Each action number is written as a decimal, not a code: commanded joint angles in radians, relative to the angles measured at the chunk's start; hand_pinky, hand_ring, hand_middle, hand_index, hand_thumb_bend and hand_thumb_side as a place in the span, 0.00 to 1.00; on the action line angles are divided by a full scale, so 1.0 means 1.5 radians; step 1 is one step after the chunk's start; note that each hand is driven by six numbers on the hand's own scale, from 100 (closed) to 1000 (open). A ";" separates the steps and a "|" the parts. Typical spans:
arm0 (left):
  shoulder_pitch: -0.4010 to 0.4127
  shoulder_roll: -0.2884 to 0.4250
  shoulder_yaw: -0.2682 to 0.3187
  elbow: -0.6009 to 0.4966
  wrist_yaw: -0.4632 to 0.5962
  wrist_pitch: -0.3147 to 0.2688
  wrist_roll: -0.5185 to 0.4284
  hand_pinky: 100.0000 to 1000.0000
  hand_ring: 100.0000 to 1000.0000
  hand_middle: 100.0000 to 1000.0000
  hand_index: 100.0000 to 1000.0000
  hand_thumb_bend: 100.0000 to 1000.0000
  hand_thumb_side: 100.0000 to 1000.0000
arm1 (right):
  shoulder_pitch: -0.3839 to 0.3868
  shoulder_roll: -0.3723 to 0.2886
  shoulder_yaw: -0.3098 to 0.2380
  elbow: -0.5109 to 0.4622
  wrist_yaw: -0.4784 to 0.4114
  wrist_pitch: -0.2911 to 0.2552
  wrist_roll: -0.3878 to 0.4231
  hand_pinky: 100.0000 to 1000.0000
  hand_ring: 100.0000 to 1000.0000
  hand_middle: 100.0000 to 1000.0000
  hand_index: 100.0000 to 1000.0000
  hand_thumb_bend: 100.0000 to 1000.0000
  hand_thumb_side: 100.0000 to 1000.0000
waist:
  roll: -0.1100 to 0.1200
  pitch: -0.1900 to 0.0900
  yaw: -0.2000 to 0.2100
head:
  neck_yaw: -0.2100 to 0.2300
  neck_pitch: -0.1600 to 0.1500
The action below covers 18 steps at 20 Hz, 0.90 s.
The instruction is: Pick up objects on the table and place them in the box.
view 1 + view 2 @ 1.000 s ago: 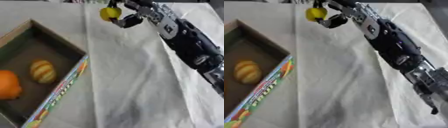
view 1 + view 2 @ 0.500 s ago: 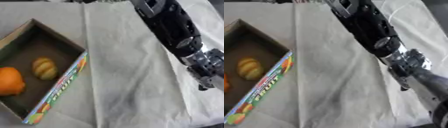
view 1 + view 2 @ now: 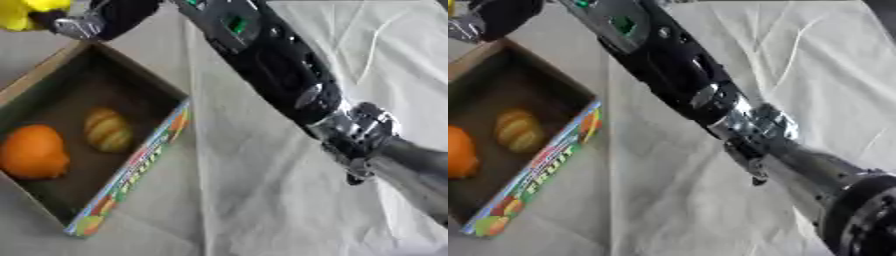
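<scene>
My right arm stretches from the lower right up to the top left corner. At its end my right hand point(image 3: 87, 22) is curled round a yellow object point(image 3: 19, 12), held above the far corner of the cardboard box point(image 3: 131, 172). Inside the box lie an orange point(image 3: 33, 152) and a yellow-brown ridged fruit point(image 3: 107, 130). My left hand does not show in either view.
A wrinkled white cloth point(image 3: 262, 200) covers the table to the right of the box. The box has a colourful printed side wall point(image 3: 544, 170) facing the cloth. Bare grey tabletop point(image 3: 131, 235) shows along the box's near side.
My right arm has swung left across the cloth, carrying the yellow object from above the cloth to above the box's far corner. The camera has also shifted.
</scene>
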 commanded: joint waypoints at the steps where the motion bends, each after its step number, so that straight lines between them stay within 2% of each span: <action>1: 0.003 0.031 0.014 -0.010 -0.013 -0.010 0.009 0.82 0.80 0.74 0.87 0.08 0.18 | -0.002 0.019 -0.002 0.037 0.071 -0.017 -0.016 0.67 0.78 0.29 0.42 0.00 0.00 | 0.003 -0.011 0.004 | -0.011 0.000; 7: 0.008 0.031 0.019 -0.010 -0.025 -0.009 0.025 0.82 0.80 0.74 0.87 0.07 0.19 | 0.024 0.035 0.011 0.085 0.181 -0.050 -0.049 0.67 0.79 0.29 0.42 0.00 0.00 | -0.003 -0.008 0.005 | -0.009 0.000; 14: 0.018 0.029 0.023 -0.010 -0.034 -0.003 0.032 0.82 0.80 0.74 0.87 0.05 0.21 | 0.052 0.024 0.032 0.049 0.230 -0.073 -0.030 0.68 0.80 0.33 0.44 0.00 0.07 | -0.006 -0.009 -0.002 | 0.004 0.000; 16: 0.019 0.029 0.023 -0.010 -0.035 -0.001 0.033 0.81 0.80 0.74 0.87 0.05 0.21 | 0.054 0.021 0.038 0.036 0.238 -0.080 -0.014 0.70 0.82 0.37 0.48 0.00 0.09 | -0.007 -0.010 -0.004 | 0.004 0.000; 18: 0.019 0.029 0.023 -0.010 -0.036 0.000 0.033 0.81 0.80 0.74 0.87 0.05 0.21 | 0.056 0.018 0.044 0.022 0.244 -0.095 0.013 0.73 0.90 0.48 0.59 0.00 0.14 | -0.007 -0.010 -0.005 | 0.003 0.001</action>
